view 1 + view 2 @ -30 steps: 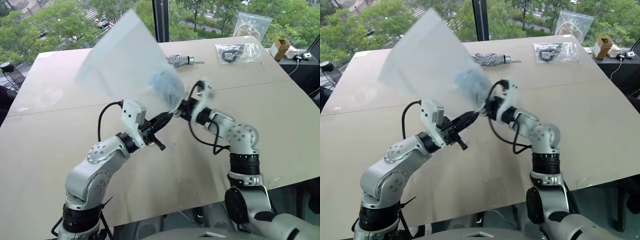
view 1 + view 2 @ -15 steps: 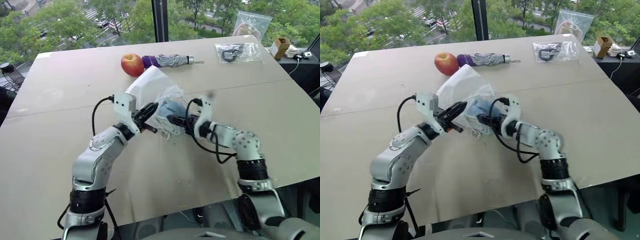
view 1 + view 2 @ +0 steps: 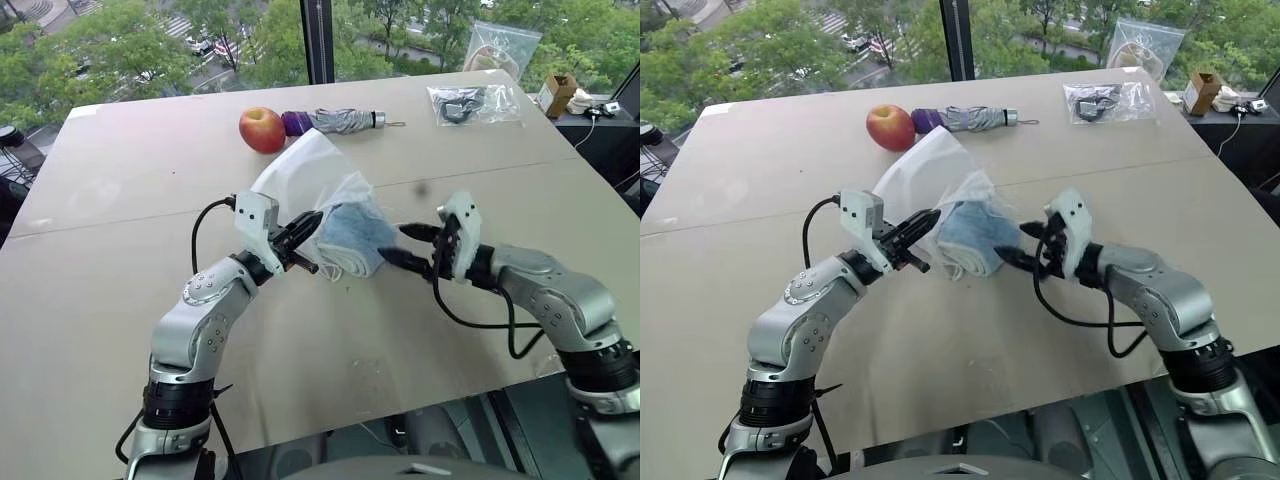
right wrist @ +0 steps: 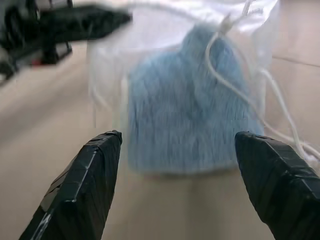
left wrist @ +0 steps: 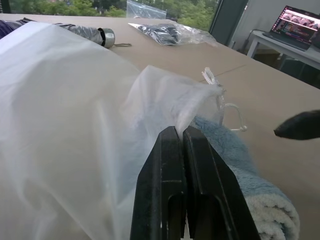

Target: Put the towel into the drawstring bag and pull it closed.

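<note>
The drawstring bag (image 3: 308, 176), a thin white translucent pouch, lies on the table with its mouth toward my right arm. The light-blue towel (image 3: 357, 240) lies in that mouth, partly under the fabric, its whitish end (image 5: 272, 218) sticking out. White cord (image 4: 235, 75) trails loose over the towel. My left gripper (image 3: 306, 227) is shut on the bag's rim beside the towel; the pinch shows in the left wrist view (image 5: 181, 132). My right gripper (image 3: 404, 246) hovers just right of the towel, open, with nothing between its fingers (image 4: 95, 170).
A red apple (image 3: 262, 130) and a folded umbrella (image 3: 337, 121) lie behind the bag. Clear zip bags (image 3: 476, 104) and a small cardboard box (image 3: 559, 96) sit at the far right corner. A laptop (image 5: 301, 27) stands on a side table.
The bag, swung up in the air a second ago, has come down onto the table. My right gripper has let go, opened, rolled and drawn back to the right. The left keeps its grip.
</note>
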Controlling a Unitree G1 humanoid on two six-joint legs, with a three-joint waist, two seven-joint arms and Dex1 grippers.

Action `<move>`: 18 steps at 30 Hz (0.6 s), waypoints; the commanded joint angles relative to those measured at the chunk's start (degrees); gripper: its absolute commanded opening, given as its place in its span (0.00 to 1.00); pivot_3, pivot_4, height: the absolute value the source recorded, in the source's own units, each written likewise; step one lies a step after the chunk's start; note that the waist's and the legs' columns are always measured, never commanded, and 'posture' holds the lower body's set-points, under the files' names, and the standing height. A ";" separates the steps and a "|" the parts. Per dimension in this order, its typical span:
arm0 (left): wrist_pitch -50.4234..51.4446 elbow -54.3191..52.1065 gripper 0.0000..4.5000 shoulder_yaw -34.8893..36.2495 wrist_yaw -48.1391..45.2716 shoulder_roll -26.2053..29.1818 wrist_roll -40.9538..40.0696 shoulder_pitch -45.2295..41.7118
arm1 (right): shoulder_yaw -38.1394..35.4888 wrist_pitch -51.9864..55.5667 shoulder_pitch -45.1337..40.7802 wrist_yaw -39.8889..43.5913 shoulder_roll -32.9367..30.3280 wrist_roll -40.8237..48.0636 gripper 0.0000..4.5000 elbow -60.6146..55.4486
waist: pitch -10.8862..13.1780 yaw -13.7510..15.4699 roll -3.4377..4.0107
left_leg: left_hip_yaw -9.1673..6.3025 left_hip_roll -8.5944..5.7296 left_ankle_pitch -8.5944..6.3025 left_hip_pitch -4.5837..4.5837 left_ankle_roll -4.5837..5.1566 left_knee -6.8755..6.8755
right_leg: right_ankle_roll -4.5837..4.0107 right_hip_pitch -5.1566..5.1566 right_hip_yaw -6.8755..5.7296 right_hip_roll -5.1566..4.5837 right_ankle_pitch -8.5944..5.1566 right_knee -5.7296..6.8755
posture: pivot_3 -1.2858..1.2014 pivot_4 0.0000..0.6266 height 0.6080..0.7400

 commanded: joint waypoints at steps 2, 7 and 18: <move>-0.06 -2.06 0.00 -0.28 -0.88 0.74 -0.02 -0.98 | 5.27 -4.33 -0.61 1.16 2.64 -7.54 0.85 3.27 | 0.01 -0.08 -0.03 | 0.01 0.00 0.00 -0.01 0.00 0.01 | 0.00 0.00 0.02 0.00 0.00 -0.01 | 0.52 0.24 1.00; 1.13 -3.47 0.00 -2.72 -3.37 1.73 -0.22 -0.38 | 3.39 -8.11 -7.64 -7.08 16.54 -12.24 0.54 13.51 | 0.02 -0.20 -0.05 | 0.01 0.00 0.00 0.00 -0.01 0.05 | 0.06 -0.02 0.05 0.02 0.06 0.06 | 0.52 0.24 1.00; 0.33 -2.59 0.00 -3.48 -5.13 2.94 0.86 -1.08 | 2.50 -12.32 -6.24 -3.61 19.96 -15.72 0.02 14.38 | 0.02 1.63 -0.03 | -0.05 -0.12 0.00 -0.11 -0.03 0.00 | -0.01 -0.02 -0.02 -0.14 0.28 -0.04 | 0.52 0.24 1.00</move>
